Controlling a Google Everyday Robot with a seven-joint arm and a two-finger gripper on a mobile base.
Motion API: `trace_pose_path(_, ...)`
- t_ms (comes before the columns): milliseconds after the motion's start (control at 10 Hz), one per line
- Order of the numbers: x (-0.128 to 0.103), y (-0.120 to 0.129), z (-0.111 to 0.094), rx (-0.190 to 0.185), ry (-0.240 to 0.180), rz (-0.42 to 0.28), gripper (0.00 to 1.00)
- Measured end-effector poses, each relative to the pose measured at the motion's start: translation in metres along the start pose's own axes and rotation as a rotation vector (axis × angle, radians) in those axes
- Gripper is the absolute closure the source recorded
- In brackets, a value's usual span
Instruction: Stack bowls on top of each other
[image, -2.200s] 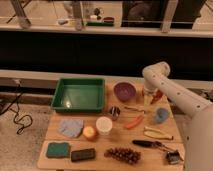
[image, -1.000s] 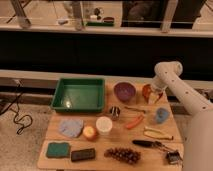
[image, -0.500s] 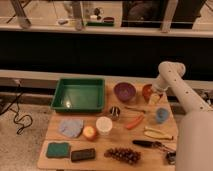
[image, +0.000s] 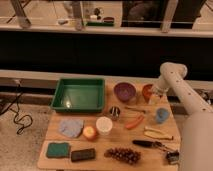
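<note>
The purple bowl (image: 124, 92) stands upright on the wooden table (image: 150, 160), right of the green tray. The orange-red bowl (image: 146, 92) sits just to its right, apart from it, near the table's back right edge. My gripper (image: 152, 94) hangs at the end of the white arm (image: 172, 80), right at the orange-red bowl's right side and partly covering it. I cannot tell whether it touches or holds the bowl.
A green tray (image: 64, 96) fills the back left. In front are a white cup (image: 104, 125), a small metal cup (image: 115, 112), a light-blue cup (image: 161, 115), a carrot (image: 133, 122), a banana (image: 157, 134), grapes (image: 122, 155), a blue cloth (image: 71, 127) and a green sponge (image: 58, 149).
The arm's elbow has swung to the right. The gripper stays at the orange-red bowl. Both bowls remain in place.
</note>
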Motion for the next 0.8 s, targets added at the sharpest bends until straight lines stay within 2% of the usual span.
trace_pose_path(300,0.0,0.002,0.002,-0.004,-0.006,-0.011,0.42)
trace_pose_path(600,-0.003,0.007,0.007,-0.025,-0.005,-0.038,0.42)
trace_pose_path(700,-0.005,0.007,0.008,-0.03,-0.006,-0.047,0.43)
trace_pose_path(800,-0.006,0.008,0.01,-0.034,-0.009,-0.057,0.51)
